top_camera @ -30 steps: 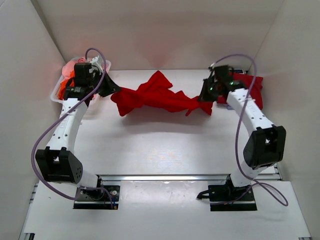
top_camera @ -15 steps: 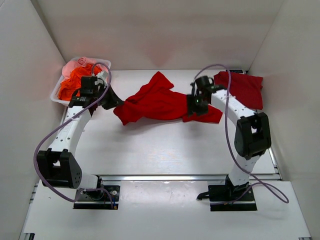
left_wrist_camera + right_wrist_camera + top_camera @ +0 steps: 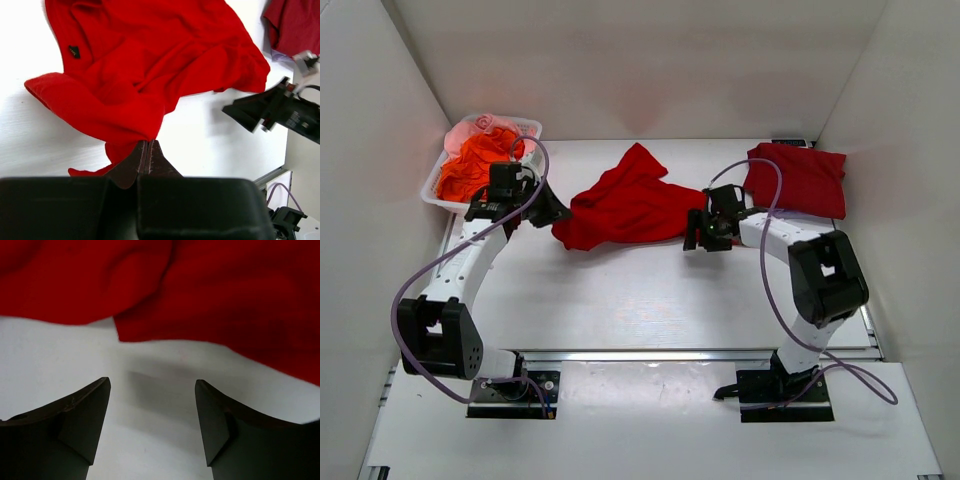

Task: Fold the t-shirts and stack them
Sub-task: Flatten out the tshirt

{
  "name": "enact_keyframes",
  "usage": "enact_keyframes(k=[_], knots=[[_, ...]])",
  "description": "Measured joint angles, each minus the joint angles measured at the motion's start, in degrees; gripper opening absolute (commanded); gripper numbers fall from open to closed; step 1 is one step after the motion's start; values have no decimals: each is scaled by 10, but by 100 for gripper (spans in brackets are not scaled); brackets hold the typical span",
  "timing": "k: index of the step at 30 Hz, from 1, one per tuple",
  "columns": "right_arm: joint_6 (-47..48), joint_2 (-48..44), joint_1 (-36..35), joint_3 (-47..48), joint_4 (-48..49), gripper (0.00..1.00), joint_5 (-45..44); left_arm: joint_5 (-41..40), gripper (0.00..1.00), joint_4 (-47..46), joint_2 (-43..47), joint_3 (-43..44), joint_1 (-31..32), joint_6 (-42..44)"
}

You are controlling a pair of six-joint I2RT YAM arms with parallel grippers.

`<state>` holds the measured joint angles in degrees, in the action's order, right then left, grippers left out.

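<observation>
Left fingers (image 3: 147, 156) clamp t-shirt (image 3: 630, 205) edge; right fingers (image 3: 703, 236) apart, empty, over bare table (image 3: 650, 290)

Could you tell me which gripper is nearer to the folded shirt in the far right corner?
Right. The right gripper is open, close beside the folded shirt; the left gripper is across the table, shut on the crumpled shirt.

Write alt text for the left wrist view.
The left gripper, shut, pinches the near edge of a crumpled red t-shirt lying on the white table. The right gripper sits right of the cloth; a darker red shirt shows at top right.
</observation>
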<state>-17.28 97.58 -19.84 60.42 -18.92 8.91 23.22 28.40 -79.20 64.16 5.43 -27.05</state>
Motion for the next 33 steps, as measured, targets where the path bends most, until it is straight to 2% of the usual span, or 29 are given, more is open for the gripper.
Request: enact_keyframes(k=[2,4,6,7,8,10,11,13,17,22,28,33], knots=[[-20,26,2,0,23,70,2,0,0,-1,0,-1,0,0],[-40,42,4,4,43,69,5,0,0,-5,1,-1,0,-1],[-57,56,5,12,64,66,7,0,0,-6,1,-1,0,-1],[-63,61,5,16,70,61,8,0,0,-6,1,-1,0,-2],[-69,66,5,20,79,41,8,0,0,-7,1,-1,0,-3],[-78,75,5,22,90,23,5,1,0,-9,2,-3,0,-4],[-85,80,5,22,92,20,5,1,0,-13,2,-5,0,-5],[-88,84,9,21,98,1,6,2,0,-17,3,-12,0,-7],[-85,85,19,18,90,0,16,2,0,-18,3,-20,-1,-9],[-45,36,22,21,0,0,-5,3,0,-19,15,-20,-10,-9],[2,-224,25,19,-75,0,-39,-6,0,-29,80,-12,-27,-19],[19,-473,23,7,-96,0,-100,-53,0,-34,184,34,-14,-28]])
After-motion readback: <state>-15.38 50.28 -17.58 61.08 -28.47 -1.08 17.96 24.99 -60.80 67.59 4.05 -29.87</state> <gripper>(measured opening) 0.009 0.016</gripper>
